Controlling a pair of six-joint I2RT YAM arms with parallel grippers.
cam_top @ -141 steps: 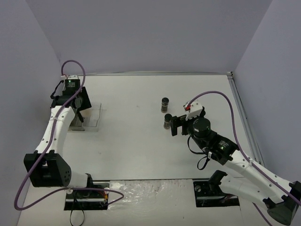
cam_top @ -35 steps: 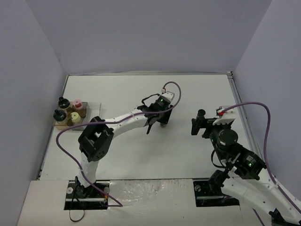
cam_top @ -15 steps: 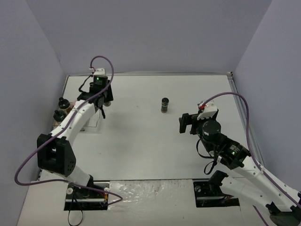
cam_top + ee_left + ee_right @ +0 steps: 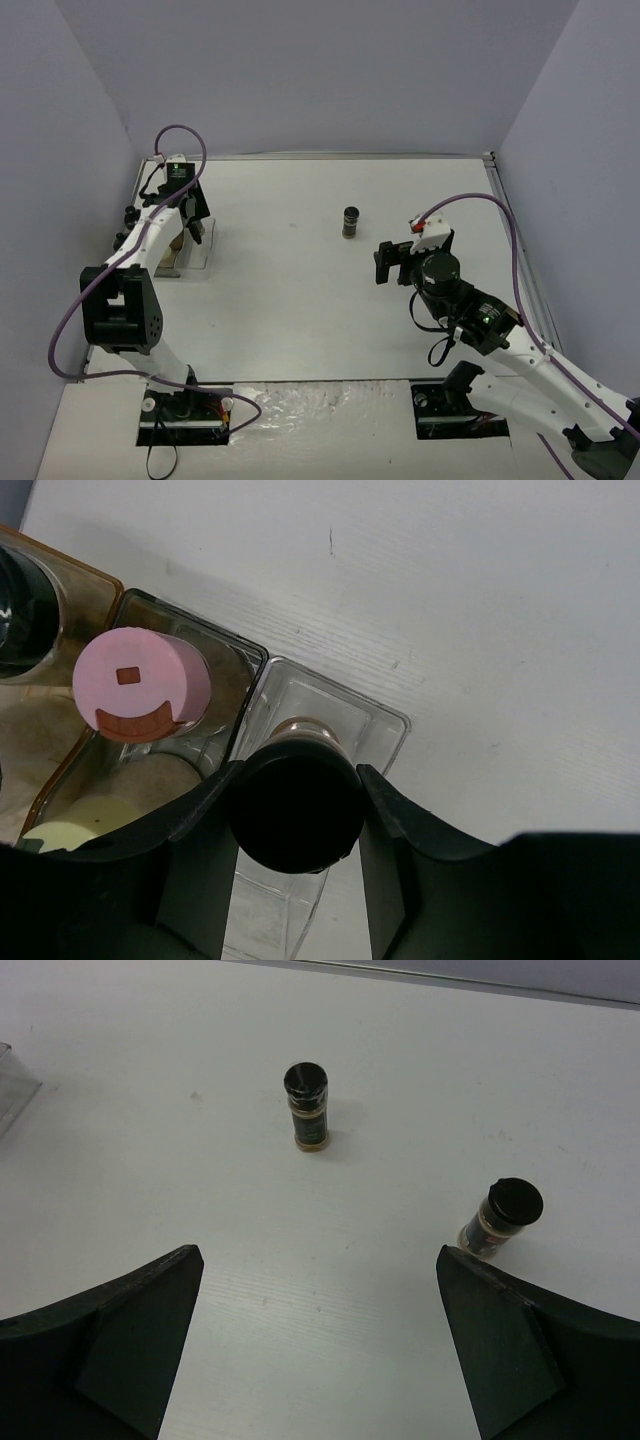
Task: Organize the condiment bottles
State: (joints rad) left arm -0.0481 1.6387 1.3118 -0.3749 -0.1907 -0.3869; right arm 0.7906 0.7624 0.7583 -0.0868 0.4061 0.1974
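My left gripper (image 4: 300,770) is shut on a black-capped jar (image 4: 297,815) that is held above the end compartment of the clear tray (image 4: 385,725). A pink-capped jar (image 4: 142,685), a pale-yellow-capped jar (image 4: 65,835) and another dark jar (image 4: 20,610) stand in the compartments beside it. In the top view the left gripper (image 4: 195,228) hangs over the tray (image 4: 195,262). My right gripper (image 4: 385,262) is open and empty above the table. One black-capped jar (image 4: 350,221) stands ahead of it, also in the right wrist view (image 4: 306,1106). A second black-capped jar (image 4: 500,1218) stands near my right finger (image 4: 500,1350); in the top view the wrist hides it.
Grey walls enclose the white table on three sides, and its far edge (image 4: 420,975) runs behind the jars. A corner of the clear tray (image 4: 12,1085) shows at the left edge of the right wrist view. The arm bases (image 4: 185,410) sit at the near edge.
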